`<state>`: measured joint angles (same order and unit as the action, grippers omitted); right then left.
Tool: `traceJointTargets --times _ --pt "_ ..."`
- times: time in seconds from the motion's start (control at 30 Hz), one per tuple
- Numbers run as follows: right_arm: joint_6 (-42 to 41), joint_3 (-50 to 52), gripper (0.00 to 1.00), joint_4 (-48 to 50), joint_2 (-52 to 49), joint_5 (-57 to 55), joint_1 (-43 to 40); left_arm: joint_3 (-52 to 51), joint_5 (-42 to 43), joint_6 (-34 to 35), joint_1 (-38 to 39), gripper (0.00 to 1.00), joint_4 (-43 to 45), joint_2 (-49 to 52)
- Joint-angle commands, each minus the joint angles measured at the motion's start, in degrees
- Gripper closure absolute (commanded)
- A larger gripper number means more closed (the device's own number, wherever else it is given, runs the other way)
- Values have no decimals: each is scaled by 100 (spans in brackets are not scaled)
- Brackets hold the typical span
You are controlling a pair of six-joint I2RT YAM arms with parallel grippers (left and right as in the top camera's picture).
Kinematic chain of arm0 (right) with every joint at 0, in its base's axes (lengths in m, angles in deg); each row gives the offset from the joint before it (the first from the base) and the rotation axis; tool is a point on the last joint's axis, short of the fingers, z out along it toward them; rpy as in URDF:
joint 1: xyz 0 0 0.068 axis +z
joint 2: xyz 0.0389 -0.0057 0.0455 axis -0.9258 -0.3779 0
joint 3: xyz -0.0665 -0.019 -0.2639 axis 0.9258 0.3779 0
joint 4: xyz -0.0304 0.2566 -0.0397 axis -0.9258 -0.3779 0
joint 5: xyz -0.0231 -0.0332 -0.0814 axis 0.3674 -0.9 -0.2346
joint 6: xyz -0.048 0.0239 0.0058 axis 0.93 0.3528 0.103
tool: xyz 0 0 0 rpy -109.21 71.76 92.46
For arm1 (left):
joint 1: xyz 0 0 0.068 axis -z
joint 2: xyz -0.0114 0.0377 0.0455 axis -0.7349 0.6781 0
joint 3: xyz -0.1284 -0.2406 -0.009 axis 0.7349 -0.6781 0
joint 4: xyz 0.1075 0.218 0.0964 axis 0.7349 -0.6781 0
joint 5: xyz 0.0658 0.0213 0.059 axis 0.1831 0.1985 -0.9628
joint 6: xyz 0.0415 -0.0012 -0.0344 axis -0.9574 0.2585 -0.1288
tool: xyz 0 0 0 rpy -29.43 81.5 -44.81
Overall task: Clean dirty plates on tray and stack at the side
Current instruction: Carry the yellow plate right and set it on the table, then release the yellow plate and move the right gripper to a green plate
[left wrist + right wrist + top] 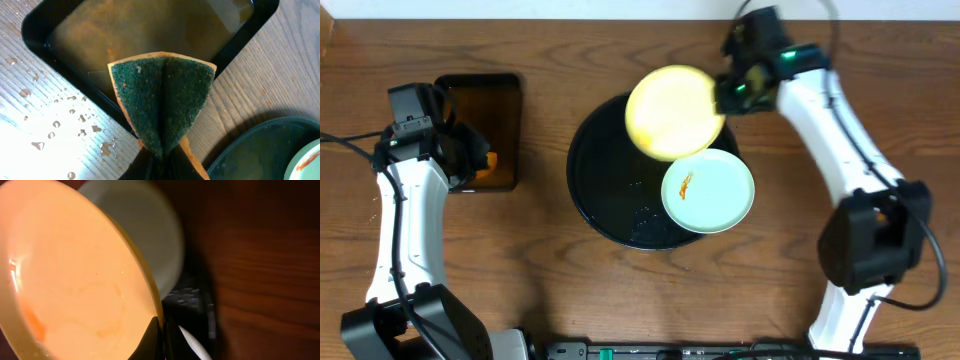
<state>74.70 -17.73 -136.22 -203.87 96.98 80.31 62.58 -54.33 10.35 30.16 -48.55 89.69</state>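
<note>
My right gripper (pixel 727 96) is shut on the rim of the pale yellow plate (pixel 672 112) and holds it tilted above the far side of the round black tray (pixel 595 185). In the right wrist view, faint orange streaks show on the yellow plate (pixel 75 280), and the gripper (pixel 161 342) pinches its edge. A mint-blue plate (pixel 708 190) with an orange smear lies flat on the tray's right side. My left gripper (pixel 480 160) is shut on a folded green and orange sponge (pixel 162 105), off to the left of the tray.
A rectangular black tray (pixel 488 100) of brownish liquid sits at the far left, just beyond the sponge. Water drops dot the wood (pixel 55 125) beside it. The round tray's rim (pixel 250 145) shows at the lower right of the left wrist view.
</note>
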Motion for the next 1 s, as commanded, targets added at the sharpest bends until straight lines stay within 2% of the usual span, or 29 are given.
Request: traceJointTargets --times 0.0,0.17,0.3,0.6,0.63,0.7,0.83,0.87,0.97 --pt "-201 -61 99 -118 42 267 -553 11 -13 -98 -20 91 4 7" --pt "-321 -57 99 -291 13 151 -1362 11 -13 -98 -20 91 4 7" --pt "-400 39 99 -505 -4 -595 -1899 11 -13 -98 -20 91 7 7" --pt "-424 898 98 -190 -4 -855 -2527 11 -13 -98 -20 91 9 7" --pt "-422 1008 92 -122 -4 -855 -2535 11 -13 -98 -20 91 9 7" --pt "-420 1150 71 -61 -4 -841 -2529 11 -13 -98 -20 91 11 7" --pt "-417 1156 38 -151 33 -798 -2441 11 -13 -98 -20 91 11 7" --pt "-415 1143 33 -203 52 -717 -2422 11 -13 -98 -20 91 9 7" --pt "-251 1016 31 -391 118 66 -2385 11 -15 -98 -20 91 11 7"
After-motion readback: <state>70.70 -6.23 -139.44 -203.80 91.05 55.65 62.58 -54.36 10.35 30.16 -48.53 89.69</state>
